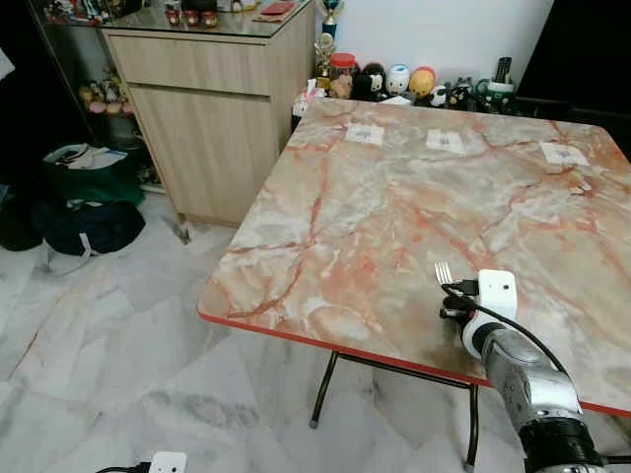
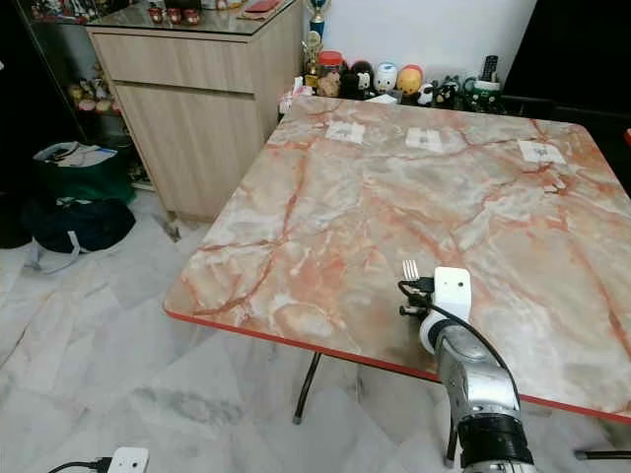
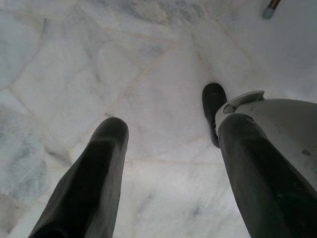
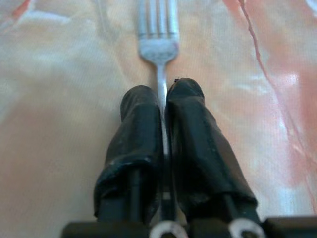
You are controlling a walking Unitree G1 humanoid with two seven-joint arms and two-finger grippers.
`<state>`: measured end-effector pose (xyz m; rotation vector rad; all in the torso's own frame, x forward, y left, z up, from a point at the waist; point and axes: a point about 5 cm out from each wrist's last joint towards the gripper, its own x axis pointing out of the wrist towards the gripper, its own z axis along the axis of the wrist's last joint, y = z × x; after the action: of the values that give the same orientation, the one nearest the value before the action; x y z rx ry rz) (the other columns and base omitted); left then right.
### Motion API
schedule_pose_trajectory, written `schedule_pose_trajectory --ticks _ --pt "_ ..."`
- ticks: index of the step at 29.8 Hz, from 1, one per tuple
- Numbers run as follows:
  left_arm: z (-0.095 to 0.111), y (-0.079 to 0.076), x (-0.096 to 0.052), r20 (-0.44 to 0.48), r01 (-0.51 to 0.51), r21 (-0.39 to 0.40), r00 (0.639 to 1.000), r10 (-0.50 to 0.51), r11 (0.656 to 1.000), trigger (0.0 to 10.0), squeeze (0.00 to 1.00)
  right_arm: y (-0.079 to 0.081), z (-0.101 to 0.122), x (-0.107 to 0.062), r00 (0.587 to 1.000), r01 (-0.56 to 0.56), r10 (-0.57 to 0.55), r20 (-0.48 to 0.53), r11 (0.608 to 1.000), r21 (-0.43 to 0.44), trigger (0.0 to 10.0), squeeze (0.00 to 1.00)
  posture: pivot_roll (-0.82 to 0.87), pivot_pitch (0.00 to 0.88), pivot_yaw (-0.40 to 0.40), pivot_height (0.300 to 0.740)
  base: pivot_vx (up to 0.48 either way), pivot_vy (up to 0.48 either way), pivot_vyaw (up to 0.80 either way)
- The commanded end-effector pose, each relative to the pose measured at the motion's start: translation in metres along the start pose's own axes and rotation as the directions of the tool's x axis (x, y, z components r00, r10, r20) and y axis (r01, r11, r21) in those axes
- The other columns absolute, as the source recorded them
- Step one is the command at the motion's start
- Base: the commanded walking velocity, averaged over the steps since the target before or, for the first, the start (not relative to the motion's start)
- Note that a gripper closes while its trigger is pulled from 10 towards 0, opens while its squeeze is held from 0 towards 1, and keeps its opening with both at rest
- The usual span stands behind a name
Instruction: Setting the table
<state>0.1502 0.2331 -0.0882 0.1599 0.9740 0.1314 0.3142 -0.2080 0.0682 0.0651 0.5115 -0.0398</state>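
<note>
A silver fork [image 4: 158, 44] is pinched by its handle between the two black fingers of my right gripper [image 4: 161, 96], which is shut on it. Its tines [image 1: 444, 272] point away from me over the marble table [image 1: 375, 197], near the table's front edge on the right. The right arm [image 1: 523, 379] reaches up from below the edge. My left gripper [image 3: 168, 134] hangs low over the white floor with its fingers [image 3: 94, 168] spread open and nothing between them.
Three white paper tags [image 1: 445, 141] lie across the far part of the table. Figurines and jars [image 1: 394, 81] line the wall behind it. A wooden cabinet [image 1: 212, 99] stands at the left, with dark bags [image 1: 84, 197] on the floor beside it.
</note>
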Motion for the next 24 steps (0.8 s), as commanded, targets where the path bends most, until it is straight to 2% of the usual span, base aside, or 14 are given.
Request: schedule_pose_trajectory --ticks 1,6,12,13,14,16,18,24 --pt "-0.008 -0.001 -0.001 -0.036 0.011 -0.003 0.999 -0.011 1.000 10.0 0.00 0.001 -0.008 0.001 0.999 -0.003 0.003 -0.039 1.000 0.001 0.0 0.00 -0.05 0.034 -0.016 0.740 0.000 0.000 0.00" --pt "-0.010 -0.002 -0.002 -0.041 0.012 -0.003 0.999 -0.012 1.000 10.0 0.00 0.005 -0.007 0.002 1.000 -0.012 0.012 -0.025 1.000 -0.003 0.0 0.00 -0.05 0.033 -0.017 0.740 0.000 0.000 0.00" --pt "-0.010 -0.004 -0.002 -0.048 0.013 0.000 0.999 -0.013 1.000 10.0 0.00 0.014 -0.002 0.001 0.999 -0.028 0.029 0.047 1.000 -0.009 0.0 0.00 -0.05 0.033 -0.017 0.740 0.000 0.000 0.00" --pt "-0.010 -0.004 -0.002 -0.048 0.013 0.001 0.999 -0.013 1.000 10.0 0.00 0.015 0.001 0.001 0.997 -0.027 0.028 0.075 0.999 -0.020 8.7 0.00 -0.05 0.033 -0.017 0.740 0.000 0.000 0.00" --pt "-0.010 -0.004 -0.002 -0.048 0.013 0.001 0.999 -0.013 1.000 10.0 0.00 0.018 0.006 -0.001 0.991 -0.025 0.031 0.128 0.999 -0.045 10.0 0.00 -0.06 0.032 -0.018 0.740 0.000 0.000 0.00" --pt "-0.009 -0.004 -0.001 -0.047 0.012 0.001 0.999 -0.012 1.000 10.0 0.00 0.026 0.017 -0.006 0.968 -0.029 0.047 0.245 0.996 -0.080 10.0 0.00 -0.06 0.032 -0.020 0.740 0.000 0.000 0.00" --pt "-0.009 -0.004 -0.001 -0.042 0.009 -0.002 0.999 -0.009 1.000 10.0 0.00 0.034 0.025 -0.013 0.941 -0.043 0.056 0.333 0.998 -0.045 10.0 0.00 -0.06 0.032 -0.023 0.740 0.000 0.000 0.00" --pt "-0.010 -0.001 -0.002 -0.043 0.001 -0.003 0.999 -0.001 1.000 10.0 0.00 0.037 0.031 -0.022 0.905 -0.046 0.036 0.424 0.999 0.012 10.0 0.00 -0.06 0.032 -0.024 0.740 0.000 0.000 0.00"
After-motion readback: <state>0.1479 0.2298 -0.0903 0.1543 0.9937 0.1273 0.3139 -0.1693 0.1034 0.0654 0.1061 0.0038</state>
